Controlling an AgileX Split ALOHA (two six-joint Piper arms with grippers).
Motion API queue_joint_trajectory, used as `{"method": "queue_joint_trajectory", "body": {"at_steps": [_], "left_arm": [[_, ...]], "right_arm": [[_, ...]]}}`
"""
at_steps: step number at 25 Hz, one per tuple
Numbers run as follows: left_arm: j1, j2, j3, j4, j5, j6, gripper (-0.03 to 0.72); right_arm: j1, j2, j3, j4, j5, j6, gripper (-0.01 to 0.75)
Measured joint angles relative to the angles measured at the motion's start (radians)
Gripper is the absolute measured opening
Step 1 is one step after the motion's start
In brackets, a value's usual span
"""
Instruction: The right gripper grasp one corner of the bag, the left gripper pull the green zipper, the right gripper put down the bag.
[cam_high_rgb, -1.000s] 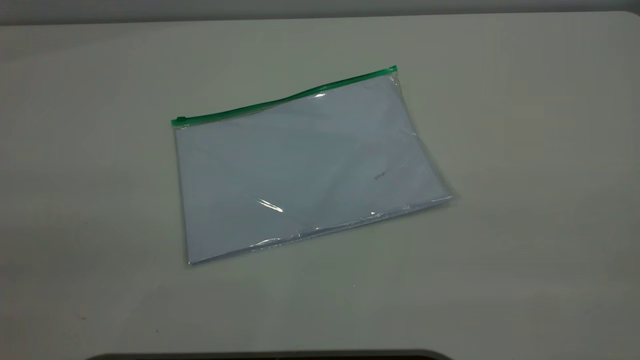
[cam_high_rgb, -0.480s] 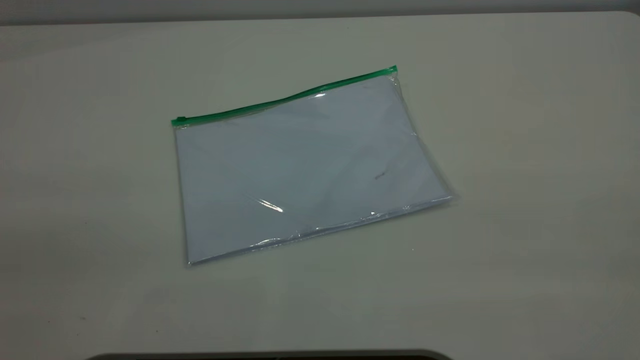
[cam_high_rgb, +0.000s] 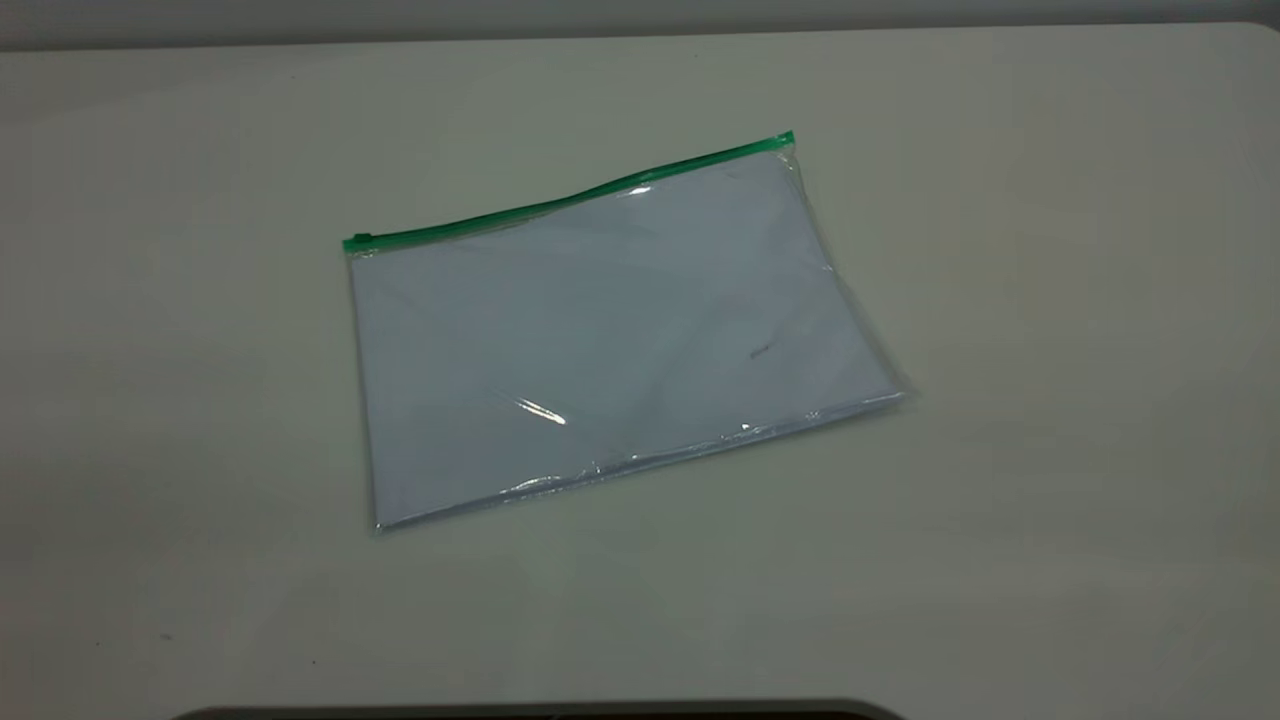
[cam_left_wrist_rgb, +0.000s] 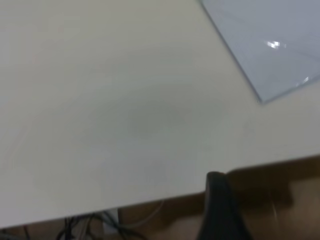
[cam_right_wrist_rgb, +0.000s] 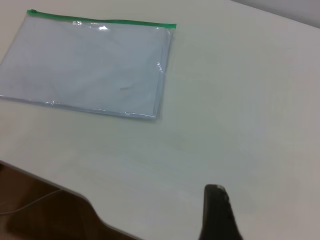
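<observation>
Bag (cam_high_rgb: 610, 340) lies flat mid-frame on smooth pale table (cam_high_rgb: 1050, 300), untouched.
Clear glossy pouch, rectangular, creased film over pale bluish sheets; green zipper (cam_high_rgb: 570, 200) is a narrow strip along its upper edge, slider tab at the left end. Left gripper (cam_left_wrist_rgb: 222, 210) and right gripper (cam_right_wrist_rgb: 217, 215) each show one matte black tapered finger in the wrist views, well apart from the bag; jaw opening cannot be told.
</observation>
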Motion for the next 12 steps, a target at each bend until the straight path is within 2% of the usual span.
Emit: {"method": "queue_joint_trajectory", "body": {"at_steps": [5,12], "left_arm": [[0.000,-0.103,0.000,0.024,0.001,-0.066,0.551],[0.000,-0.105,0.003,0.089,0.001,-0.152,0.551]], "right_arm": [[0.000,0.000,0.000,0.000,0.000,0.000,0.524],[0.000,0.000,0.000,0.000,0.000,0.000,0.524]]}}
